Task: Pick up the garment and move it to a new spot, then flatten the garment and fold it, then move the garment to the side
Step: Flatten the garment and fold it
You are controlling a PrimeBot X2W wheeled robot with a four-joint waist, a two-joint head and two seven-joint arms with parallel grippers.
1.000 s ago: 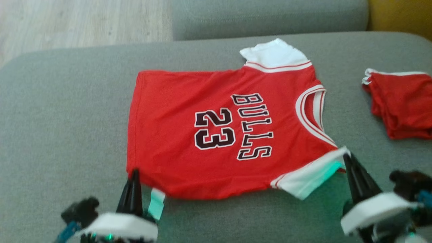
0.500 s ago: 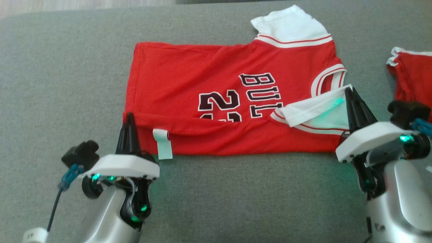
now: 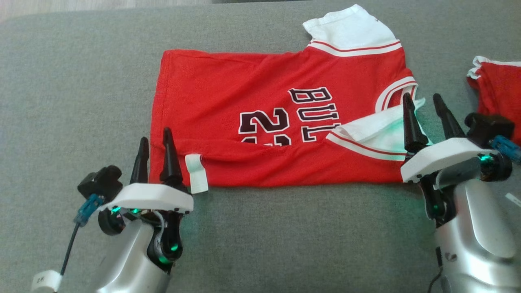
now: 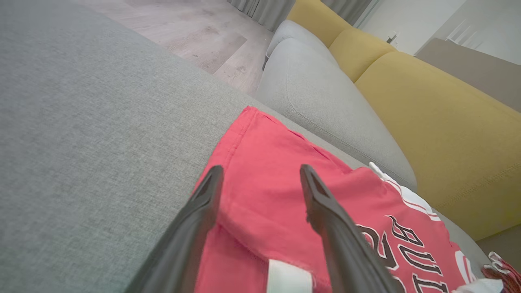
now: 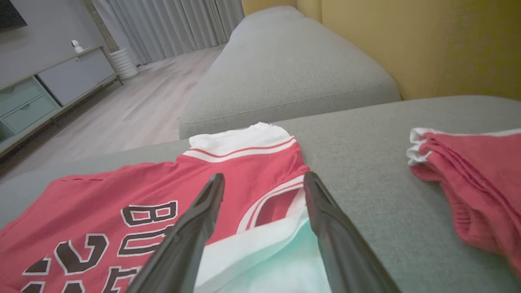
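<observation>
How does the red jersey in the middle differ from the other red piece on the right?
The jersey lies spread flat with its near edge folded over; the red piece sits bunched. The jersey carries black lettering; the red piece shows none. Both are red with white trim.

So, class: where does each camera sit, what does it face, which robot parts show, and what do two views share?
Head view: from the robot's head, looking down on the red Bulls jersey on the grey sofa cushion; left gripper and right gripper show, both open.
Left wrist view: on the left wrist, facing the jersey's hem corner; its two fingers show.
Right wrist view: on the right wrist, facing the folded-over white sleeve; its two fingers show.
Shared: both wrist views show the yellow sofa back.
</observation>
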